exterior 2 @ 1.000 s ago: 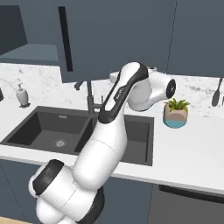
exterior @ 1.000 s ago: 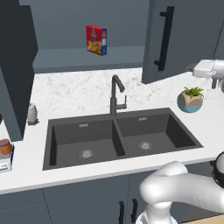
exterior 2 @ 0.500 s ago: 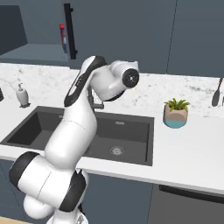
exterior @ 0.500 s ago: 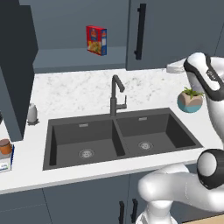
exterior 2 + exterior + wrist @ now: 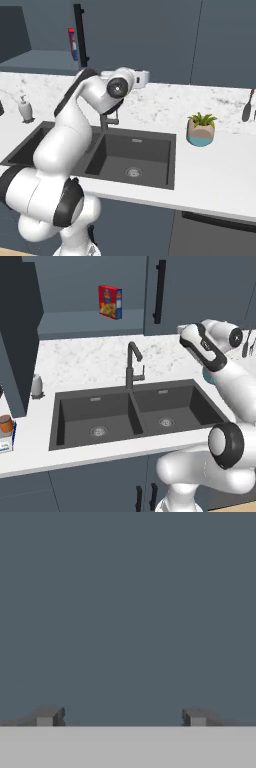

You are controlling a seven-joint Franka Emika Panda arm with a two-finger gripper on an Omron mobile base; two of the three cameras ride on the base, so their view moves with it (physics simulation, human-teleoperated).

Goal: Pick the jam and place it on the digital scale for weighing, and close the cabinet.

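Fingers (image 5: 47, 716) spread wide in the hand view, nothing between them, facing a flat blue-grey surface close up; can't tell which panel it is. Gripper (image 5: 121, 717) itself is hard to make out in the base views, tucked behind the wrist at the far right of the counter (image 5: 85, 363).

Jam (image 5: 6, 424) sits on the digital scale (image 5: 7, 442) at the near left counter edge, both cut off by the frame. Cabinet (image 5: 195, 291): right door looks flush, black bar handle (image 5: 159, 292) upright; left door (image 5: 17, 331) stands swung out, hiding part of the counter. Red-and-yellow carton box (image 5: 110, 302) on the open shelf, print too small to read. Soap dispenser (image 5: 36, 384) just beside the open door. Potted plant (image 5: 201, 129) right of the sink (image 5: 132, 412), mostly hidden by the arm in the left base view.
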